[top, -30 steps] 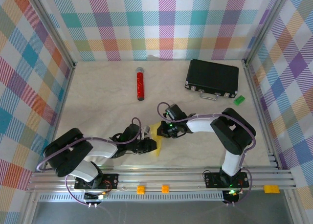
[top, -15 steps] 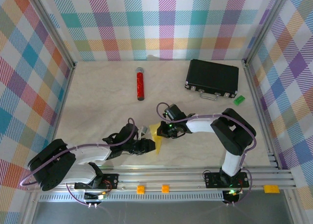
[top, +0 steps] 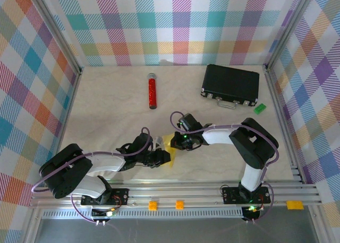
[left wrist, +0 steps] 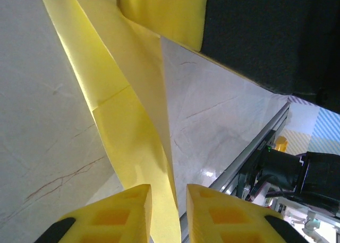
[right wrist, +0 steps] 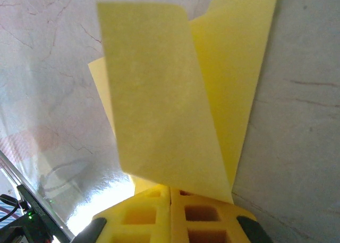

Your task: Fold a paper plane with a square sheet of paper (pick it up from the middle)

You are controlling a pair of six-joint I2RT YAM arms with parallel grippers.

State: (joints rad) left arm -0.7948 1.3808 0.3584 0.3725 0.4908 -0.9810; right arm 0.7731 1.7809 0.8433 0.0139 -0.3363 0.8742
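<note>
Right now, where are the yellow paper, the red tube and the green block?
yellow paper (right wrist: pixel 159 94), right wrist view, raised flap.
red tube (top: pixel 152 92), top external view, its middle.
green block (top: pixel 259 109), top external view, its top face.

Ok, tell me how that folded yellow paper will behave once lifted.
The thin folded yellow paper is probably floppy: a free flap stands away from the layer beneath where the right claw pinches it. Likely light, so it may flutter. Its creases should stiffen it somewhat.
</note>
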